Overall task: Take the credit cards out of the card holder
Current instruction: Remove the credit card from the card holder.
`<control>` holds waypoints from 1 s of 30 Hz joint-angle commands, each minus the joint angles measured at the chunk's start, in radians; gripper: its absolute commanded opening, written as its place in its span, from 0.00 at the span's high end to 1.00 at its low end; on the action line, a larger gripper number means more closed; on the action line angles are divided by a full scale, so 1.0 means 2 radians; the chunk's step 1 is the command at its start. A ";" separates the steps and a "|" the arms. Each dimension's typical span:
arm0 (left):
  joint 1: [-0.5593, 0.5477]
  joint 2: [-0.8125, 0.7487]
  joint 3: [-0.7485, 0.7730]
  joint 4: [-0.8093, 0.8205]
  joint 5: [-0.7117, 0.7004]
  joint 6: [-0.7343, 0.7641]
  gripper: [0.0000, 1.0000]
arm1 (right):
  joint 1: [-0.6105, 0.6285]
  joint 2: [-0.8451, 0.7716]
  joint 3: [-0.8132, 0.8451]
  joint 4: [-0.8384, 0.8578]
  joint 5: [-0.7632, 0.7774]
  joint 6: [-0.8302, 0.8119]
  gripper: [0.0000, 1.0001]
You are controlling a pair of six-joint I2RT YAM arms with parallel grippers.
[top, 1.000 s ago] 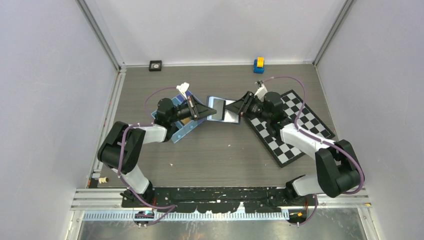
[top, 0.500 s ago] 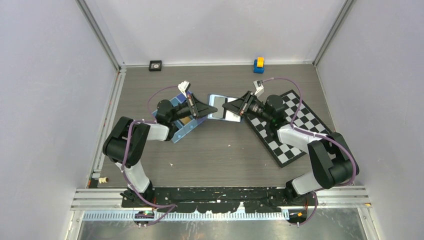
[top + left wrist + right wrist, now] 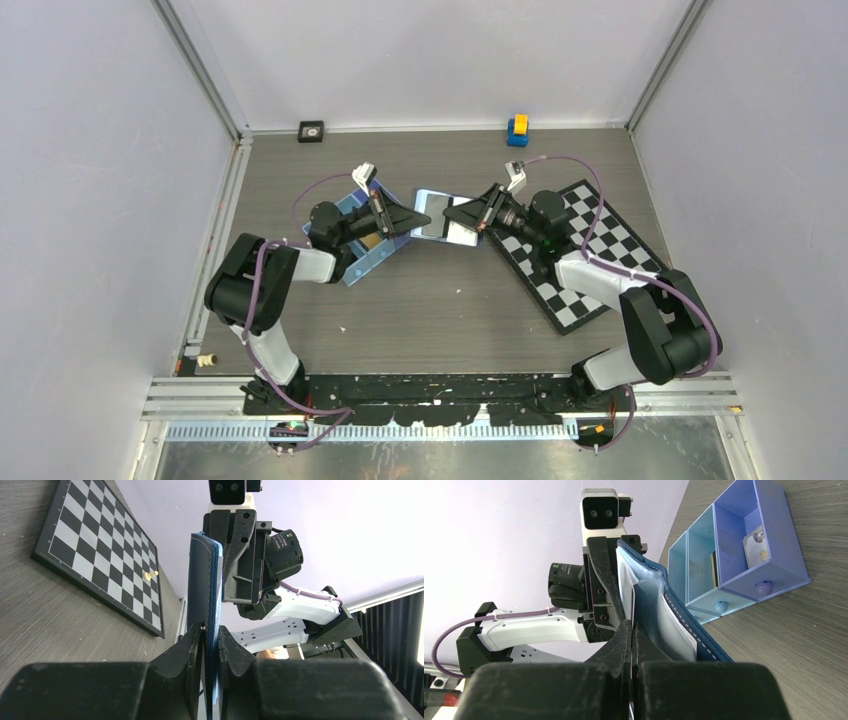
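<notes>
Here, above the grey table (image 3: pixel 440 300), I hold the navy card holder (image 3: pixel 202 580) in the air between my two arms, well clear of the chessboard (image 3: pixel 95 550) on my right and the light-blue three-compartment tray (image 3: pixel 744 594) on my left. My left gripper (image 3: pixel 211 632) is clamped on one end of the holder, a finger on each face. My right gripper (image 3: pixel 631 625) meets it from the other end, where the holder gapes open and shows its lighter blue lining. The right jaws are pressed flat together there, on the edge of what looks to me like a pale card (image 3: pixel 625 582) standing against the inner pocket. Whether they have caught the card alone or some lining with it, I cannot tell. I judge the holder to be light and soft, a thing that folds like a book and will bend or twist if pulled from one side only, so it wants a firm hold on its closed end, both covers together. The card should be thin, stiff and slick, held in only by the pocket's friction. The place to take it is its exposed edge, and it should be drawn straight along the pocket, since a slanted pull could jam it or let it slip from so narrow a pinch.
</notes>
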 commanded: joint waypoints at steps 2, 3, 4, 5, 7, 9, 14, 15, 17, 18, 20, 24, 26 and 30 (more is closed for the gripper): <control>0.013 -0.011 -0.009 0.042 -0.022 0.007 0.83 | -0.003 -0.021 0.004 -0.023 0.011 -0.026 0.96; 0.013 -0.009 -0.010 0.042 -0.023 0.007 0.85 | -0.002 -0.020 0.004 -0.023 0.012 -0.026 0.93; 0.013 -0.007 -0.009 0.042 -0.023 0.007 0.89 | -0.001 -0.019 0.002 -0.022 0.013 -0.027 0.88; 0.013 -0.007 -0.009 0.043 -0.023 0.006 0.94 | 0.000 -0.016 0.002 -0.018 0.013 -0.026 0.81; 0.013 -0.007 -0.010 0.045 -0.024 0.006 1.00 | 0.003 -0.008 0.000 -0.004 0.009 -0.023 0.75; 0.013 -0.010 -0.011 0.045 -0.024 0.008 1.00 | 0.007 0.001 0.001 0.013 0.002 -0.015 0.74; 0.013 -0.017 -0.014 0.045 -0.027 0.009 1.00 | 0.008 0.008 -0.001 0.030 -0.001 -0.004 0.80; 0.013 -0.019 -0.015 0.045 -0.029 0.011 1.00 | 0.008 0.005 -0.001 0.026 0.000 -0.005 0.84; 0.013 -0.020 -0.018 0.045 -0.030 0.013 1.00 | 0.008 0.002 0.000 0.023 0.001 -0.008 0.89; 0.013 -0.020 -0.018 0.045 -0.031 0.014 1.00 | 0.008 0.001 -0.001 0.022 0.001 -0.008 0.91; 0.014 -0.019 -0.019 0.045 -0.032 0.014 1.00 | 0.008 -0.001 0.000 0.022 0.002 -0.008 0.98; 0.022 -0.028 -0.027 0.045 -0.038 0.014 1.00 | 0.008 -0.013 0.000 -0.019 0.028 -0.029 1.00; 0.032 -0.035 -0.042 0.045 -0.053 0.014 1.00 | 0.007 -0.024 -0.001 -0.055 0.052 -0.046 0.99; 0.052 -0.041 -0.070 0.043 -0.079 0.016 1.00 | 0.002 -0.037 0.002 -0.115 0.090 -0.069 0.99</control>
